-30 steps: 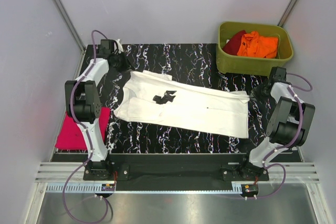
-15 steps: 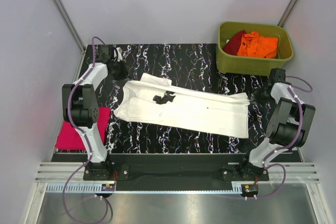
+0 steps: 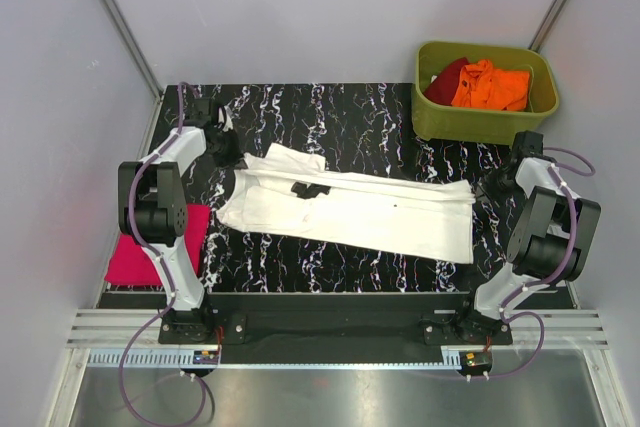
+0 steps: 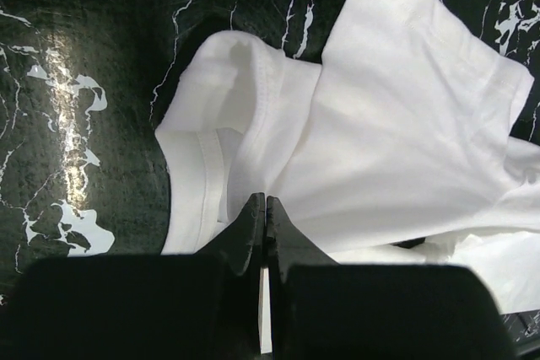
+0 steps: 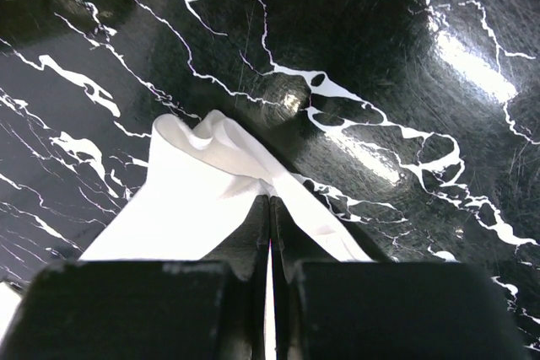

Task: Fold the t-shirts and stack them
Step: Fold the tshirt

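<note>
A white t-shirt point(image 3: 380, 212) lies spread lengthwise across the black marbled table, its small black chest print point(image 3: 308, 190) partly covered by a fold. My left gripper point(image 3: 234, 156) is shut on the shirt's far-left part. In the left wrist view the gripper point(image 4: 265, 205) pinches white cloth point(image 4: 405, 124) beside the collar. My right gripper point(image 3: 481, 184) is shut on the shirt's far-right corner. In the right wrist view the gripper point(image 5: 270, 201) pinches the bunched white edge point(image 5: 194, 208). A folded magenta-pink shirt point(image 3: 150, 247) lies at the table's left edge.
An olive-green tub point(image 3: 480, 125) stands at the back right and holds an orange shirt point(image 3: 490, 85) and a dark red one point(image 3: 447, 77). Grey walls close in the left, back and right. The arm bases sit on a rail at the near edge.
My left gripper has moved toward the near side with the cloth, and the shirt's far-left fold has come down over the top part of the black print. The right arm has stayed put.
</note>
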`<action>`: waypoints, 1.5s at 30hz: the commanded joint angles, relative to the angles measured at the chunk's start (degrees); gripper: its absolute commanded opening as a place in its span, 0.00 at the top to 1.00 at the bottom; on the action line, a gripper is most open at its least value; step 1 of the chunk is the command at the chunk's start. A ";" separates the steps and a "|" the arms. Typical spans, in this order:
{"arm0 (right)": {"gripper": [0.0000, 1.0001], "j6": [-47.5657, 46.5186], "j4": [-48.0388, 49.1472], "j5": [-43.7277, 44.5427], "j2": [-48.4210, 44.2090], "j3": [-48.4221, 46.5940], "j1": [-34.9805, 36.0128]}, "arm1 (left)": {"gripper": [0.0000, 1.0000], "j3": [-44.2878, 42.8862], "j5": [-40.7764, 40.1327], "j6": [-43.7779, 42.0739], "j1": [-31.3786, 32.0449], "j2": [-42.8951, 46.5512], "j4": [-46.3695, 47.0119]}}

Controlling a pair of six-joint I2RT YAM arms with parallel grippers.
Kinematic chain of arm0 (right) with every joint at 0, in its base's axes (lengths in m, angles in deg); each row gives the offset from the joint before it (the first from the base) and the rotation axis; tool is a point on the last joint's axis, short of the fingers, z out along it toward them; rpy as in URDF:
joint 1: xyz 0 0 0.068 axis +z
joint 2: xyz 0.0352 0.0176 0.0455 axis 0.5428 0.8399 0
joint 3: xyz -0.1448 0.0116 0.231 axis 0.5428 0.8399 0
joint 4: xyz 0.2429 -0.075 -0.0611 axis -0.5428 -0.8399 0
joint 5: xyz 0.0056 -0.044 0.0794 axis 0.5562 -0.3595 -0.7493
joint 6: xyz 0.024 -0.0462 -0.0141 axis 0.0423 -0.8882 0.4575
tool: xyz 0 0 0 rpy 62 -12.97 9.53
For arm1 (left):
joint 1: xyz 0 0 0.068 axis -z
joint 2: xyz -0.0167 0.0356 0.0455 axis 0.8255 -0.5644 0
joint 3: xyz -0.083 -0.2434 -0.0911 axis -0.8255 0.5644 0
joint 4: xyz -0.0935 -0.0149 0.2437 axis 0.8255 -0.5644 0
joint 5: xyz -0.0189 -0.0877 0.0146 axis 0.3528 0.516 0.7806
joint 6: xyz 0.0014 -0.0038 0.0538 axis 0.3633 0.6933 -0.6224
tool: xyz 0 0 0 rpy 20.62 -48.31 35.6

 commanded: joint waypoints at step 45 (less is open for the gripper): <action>0.74 -1.16 -11.73 0.91 -12.99 6.82 2.39 | 0.59 -0.23 -9.09 0.30 -0.49 1.19 -5.08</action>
